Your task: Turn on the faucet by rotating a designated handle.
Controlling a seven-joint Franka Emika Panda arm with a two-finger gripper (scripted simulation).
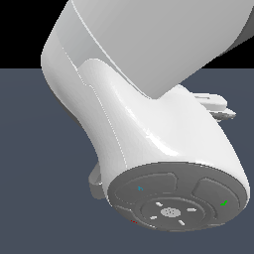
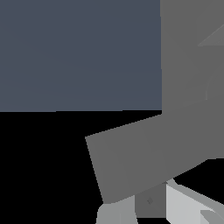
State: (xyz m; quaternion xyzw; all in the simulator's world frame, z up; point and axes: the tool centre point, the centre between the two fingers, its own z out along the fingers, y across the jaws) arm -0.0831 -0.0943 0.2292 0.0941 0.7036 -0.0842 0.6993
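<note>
**White arm casing blocks the exterior camera; grey faucet close to the wrist**

White, glossy arm housing (image 1: 149, 129) fills over half of the exterior view. Its end faces the camera: a dark grey round cap (image 1: 176, 203) with raised panels, a small green mark and a small blue mark. Behind it lie a slate-blue floor (image 1: 30, 163) and a black band above. Pale gripper parts poke out past the housing at the exterior view's right, and a grey bit of the faucet at its lower left. Little of the faucet or gripper can be seen from this camera; the arm stands squarely in the way.

Wrist view: matte grey faucet (image 2: 192, 65) is very close, a broad flat grey slab running up one side of the picture. A grey bar with a squared end, the handle (image 2: 135, 162), juts out from it at a slight tilt, against black background and the slate-blue floor (image 2: 78, 52).

Gripper (image 2: 148, 210): at the picture's edge, one pale grey finger (image 2: 111, 214) and a lighter whitish one (image 2: 183, 205) show, with a darker grey block between them, right under the bar's underside. Fingers appear to lie against or just beside the handle; contact cannot be confirmed. Whether they are clenched, released or grasping the bar, I cannot tell — only their stubs show.
</note>
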